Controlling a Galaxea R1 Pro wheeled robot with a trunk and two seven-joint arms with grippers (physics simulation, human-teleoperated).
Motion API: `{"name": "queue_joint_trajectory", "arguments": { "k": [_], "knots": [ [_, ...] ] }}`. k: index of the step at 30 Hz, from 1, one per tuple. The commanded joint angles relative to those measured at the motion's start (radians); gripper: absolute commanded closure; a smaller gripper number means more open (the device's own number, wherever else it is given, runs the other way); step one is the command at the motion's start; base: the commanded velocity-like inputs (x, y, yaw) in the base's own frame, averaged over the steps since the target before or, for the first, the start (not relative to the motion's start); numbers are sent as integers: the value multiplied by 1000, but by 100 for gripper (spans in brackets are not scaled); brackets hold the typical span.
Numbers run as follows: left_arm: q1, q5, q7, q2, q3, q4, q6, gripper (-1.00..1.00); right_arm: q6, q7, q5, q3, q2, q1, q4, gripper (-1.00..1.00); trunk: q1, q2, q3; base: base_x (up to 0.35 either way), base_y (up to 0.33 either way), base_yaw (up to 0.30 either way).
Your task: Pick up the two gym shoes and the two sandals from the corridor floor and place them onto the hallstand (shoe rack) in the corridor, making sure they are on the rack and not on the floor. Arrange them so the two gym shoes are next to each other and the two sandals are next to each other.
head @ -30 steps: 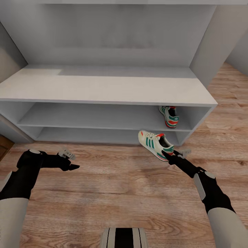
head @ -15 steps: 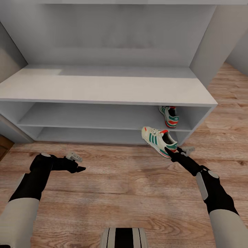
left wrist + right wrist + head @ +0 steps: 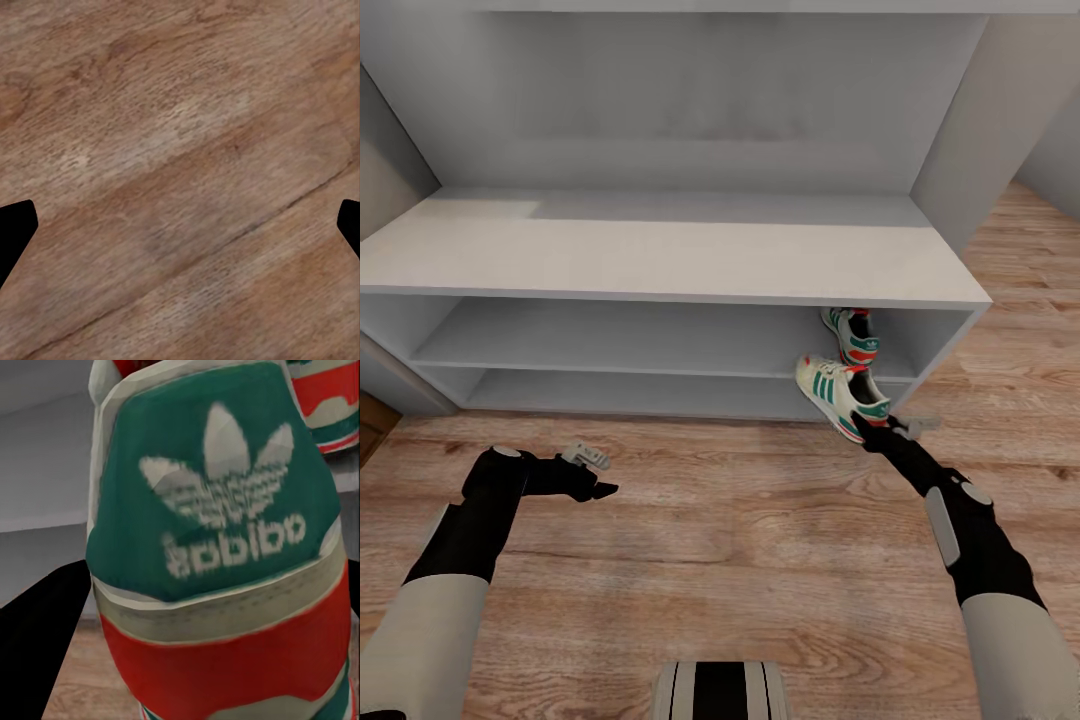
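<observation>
Rack (image 3: 660,255): wide grey-white unit, flat top bare, two open shelf levels below, tall back panel behind. It stands on the wood-plank floor (image 3: 720,560).

Shoe A (image 3: 851,337): on the upper shelf at the rack's right end, heel facing out, green and red heel patch visible. In the right wrist view its heel (image 3: 322,397) shows just beyond the held shoe.

Shoe B (image 3: 841,395): off the floor, held by its heel in front of the rack's right end, toe tilted up toward the upper shelf edge, just below and in front of shoe A. Right wrist view: green trefoil heel tab (image 3: 217,487) over a red band, between the dark fingers.

Right pincer (image 3: 876,430): clamped on shoe B's heel.

Left pincer (image 3: 600,489): above bare floor, well left of the shoes, fingers spread wide, holding nothing. Left wrist view: fingertips (image 3: 15,232) at the frame edges, planks between.
</observation>
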Motion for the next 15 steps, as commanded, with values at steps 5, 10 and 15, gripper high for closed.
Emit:
{"name": "queue_joint_trajectory", "arguments": {
  "k": [5,10,15],
  "knots": [
    [2,0,1,-1,-1,0,0,-100,2,-88,19,2,17,-41,7,100,0,0,0,0,0,0],
    [11,0,2,-1,-1,0,-1,-100,3,-196,27,52,68,-67,11,100,0,0,0,0,0,0],
    [19,1,2,-2,-1,0,-7,-100,3,-302,26,157,89,-84,9,100,0,0,0,0,0,0]
  ]
}}
